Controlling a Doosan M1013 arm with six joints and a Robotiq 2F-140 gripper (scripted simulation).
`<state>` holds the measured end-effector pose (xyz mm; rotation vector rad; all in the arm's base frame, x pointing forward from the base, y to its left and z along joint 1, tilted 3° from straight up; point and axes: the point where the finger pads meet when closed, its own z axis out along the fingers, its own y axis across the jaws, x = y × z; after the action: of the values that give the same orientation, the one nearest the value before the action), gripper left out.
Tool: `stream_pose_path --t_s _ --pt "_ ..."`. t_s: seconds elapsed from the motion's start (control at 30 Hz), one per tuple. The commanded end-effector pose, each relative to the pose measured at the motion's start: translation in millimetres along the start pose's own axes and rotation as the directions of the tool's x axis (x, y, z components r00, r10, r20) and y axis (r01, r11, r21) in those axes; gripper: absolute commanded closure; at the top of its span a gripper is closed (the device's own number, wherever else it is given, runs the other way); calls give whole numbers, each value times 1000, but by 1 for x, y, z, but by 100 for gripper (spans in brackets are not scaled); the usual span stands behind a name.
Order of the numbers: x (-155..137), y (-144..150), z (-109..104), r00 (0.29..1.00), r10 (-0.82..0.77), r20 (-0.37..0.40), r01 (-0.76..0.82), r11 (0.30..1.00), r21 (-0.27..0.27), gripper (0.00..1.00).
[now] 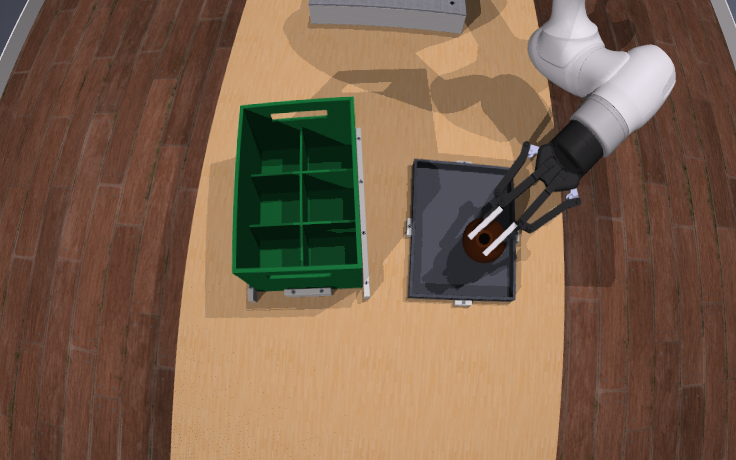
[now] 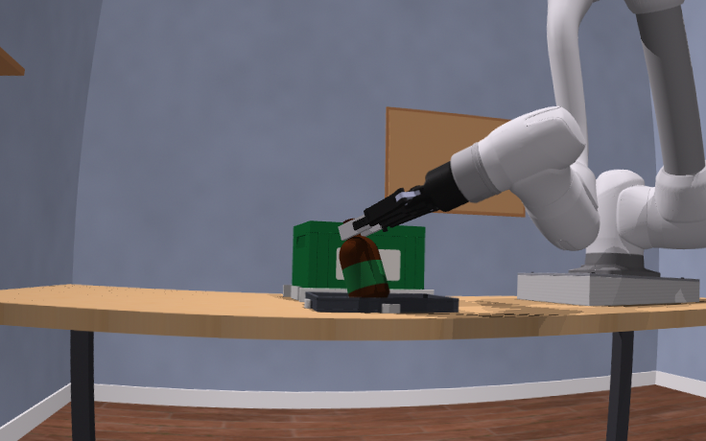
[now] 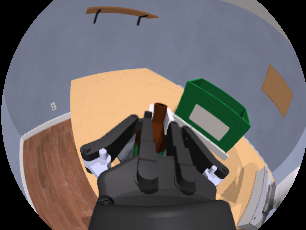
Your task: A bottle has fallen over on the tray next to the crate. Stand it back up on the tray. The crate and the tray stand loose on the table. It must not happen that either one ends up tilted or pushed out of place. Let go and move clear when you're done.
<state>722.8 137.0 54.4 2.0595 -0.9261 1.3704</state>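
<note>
The brown bottle (image 1: 474, 249) (image 2: 364, 276) (image 3: 159, 117) with a green label is nearly upright over the tray (image 1: 437, 211) (image 2: 422, 303). It leans, its neck to the left of its base in the exterior view. Its base is at the tray floor or just above it; the tray's rim hides the exact contact. My gripper (image 1: 478, 244) (image 2: 348, 232) (image 3: 160, 111) is shut on the bottle's neck, coming in at a shallow downward slant from the right, with the white fingers on either side of the neck. In the top view the bottle is in the tray's right half.
The green crate (image 1: 337, 278) (image 2: 312, 257) (image 3: 232, 127) stands left of the tray in the top view, its compartments empty. A metal strip (image 1: 364, 228) runs along its side facing the tray. Small light blocks sit around the tray's edges. The robot's base plinth (image 1: 388, 20) (image 2: 608, 290) is farther back.
</note>
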Motion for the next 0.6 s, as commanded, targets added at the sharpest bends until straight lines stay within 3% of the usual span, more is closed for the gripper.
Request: stream_pose_path --t_s 0.0,0.33,0.37,0.57 --pt "0 0 0 1000 0 0 0 1000 0 90" --pt "0 0 0 1000 0 0 0 1000 0 90" --pt "0 0 0 1000 0 0 0 1000 0 0" --pt "0 0 0 1000 0 0 0 1000 0 0"
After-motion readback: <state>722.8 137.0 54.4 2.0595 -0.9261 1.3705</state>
